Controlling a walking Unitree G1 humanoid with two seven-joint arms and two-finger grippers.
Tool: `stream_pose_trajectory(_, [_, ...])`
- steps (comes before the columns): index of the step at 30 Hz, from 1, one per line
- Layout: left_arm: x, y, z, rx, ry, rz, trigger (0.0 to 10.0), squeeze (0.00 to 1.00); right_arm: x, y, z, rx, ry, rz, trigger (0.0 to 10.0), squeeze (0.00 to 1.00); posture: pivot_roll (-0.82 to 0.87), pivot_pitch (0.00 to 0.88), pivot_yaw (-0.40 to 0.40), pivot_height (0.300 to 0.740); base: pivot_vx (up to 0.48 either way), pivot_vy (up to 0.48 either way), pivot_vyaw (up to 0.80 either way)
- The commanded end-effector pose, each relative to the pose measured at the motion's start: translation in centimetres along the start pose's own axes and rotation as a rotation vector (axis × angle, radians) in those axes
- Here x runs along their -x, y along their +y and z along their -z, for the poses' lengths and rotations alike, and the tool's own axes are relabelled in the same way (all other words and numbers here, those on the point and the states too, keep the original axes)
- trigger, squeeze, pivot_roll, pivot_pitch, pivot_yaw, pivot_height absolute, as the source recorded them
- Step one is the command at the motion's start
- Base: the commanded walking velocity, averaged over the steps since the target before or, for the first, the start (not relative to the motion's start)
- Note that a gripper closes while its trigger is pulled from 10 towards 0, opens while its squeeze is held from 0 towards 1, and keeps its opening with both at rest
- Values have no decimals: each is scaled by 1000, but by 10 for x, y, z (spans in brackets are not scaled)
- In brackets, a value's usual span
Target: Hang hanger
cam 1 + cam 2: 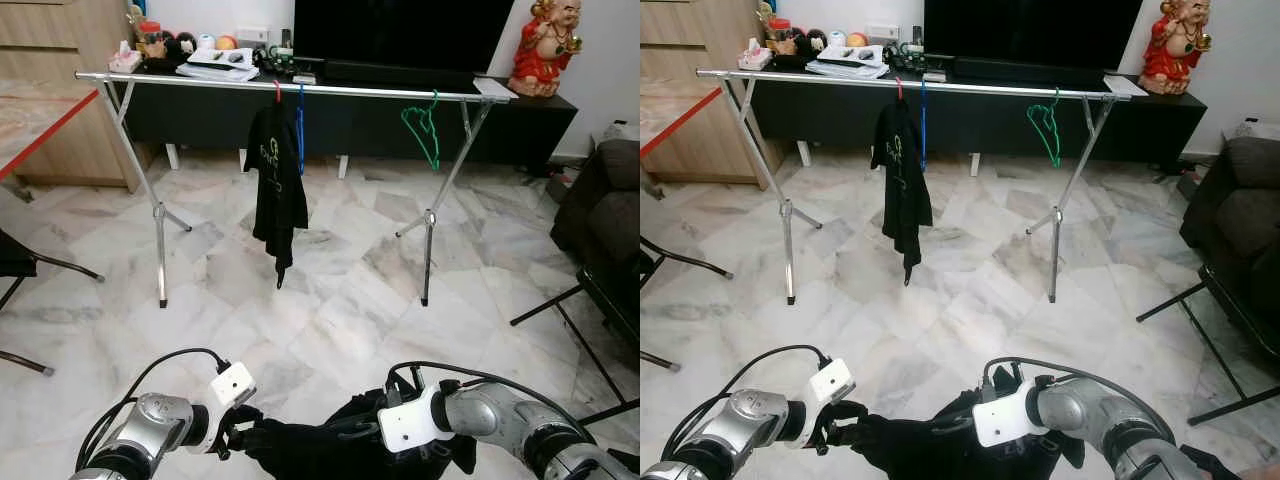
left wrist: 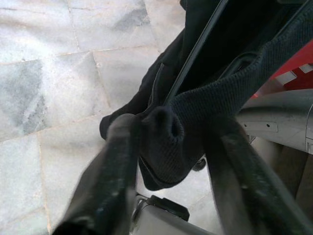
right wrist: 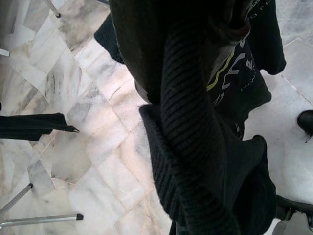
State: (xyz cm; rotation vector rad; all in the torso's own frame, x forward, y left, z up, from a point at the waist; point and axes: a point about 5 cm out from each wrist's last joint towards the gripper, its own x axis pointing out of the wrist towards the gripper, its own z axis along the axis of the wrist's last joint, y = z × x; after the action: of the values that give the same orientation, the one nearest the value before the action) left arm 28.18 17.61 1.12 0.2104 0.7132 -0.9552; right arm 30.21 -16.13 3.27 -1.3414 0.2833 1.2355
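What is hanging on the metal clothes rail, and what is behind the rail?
On the clothes rail hang a black shirt on a red hanger, a blue hanger and a green hanger. Behind it stands a dark TV cabinet; the shirt covers part of it.

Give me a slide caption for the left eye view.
The right gripper holds a black garment before a metal clothes rail.

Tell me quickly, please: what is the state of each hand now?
Left hand: open, with the black garment between its fingers.
Right hand: closed on the same garment.

Matt black ribbed-knit garment [image 1: 330, 440], shiny metal rack [image 1: 300, 88], glossy marble floor [image 1: 340, 300], green plastic hanger [image 1: 425, 130].
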Motion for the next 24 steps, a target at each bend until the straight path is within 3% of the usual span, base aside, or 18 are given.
stream_pose_trajectory(1, [-1,-1,3,20,11,3,0,0,4,-8,2,6,3,26,10000,0,-47,24,-65,740,0,0,0])
stream_pose_trajectory(24, [-2,-1,1,29,-12,-1,0,0,5,-9,4,-10,17,36,10000,0,-45,35,-67,740,0,0,0])
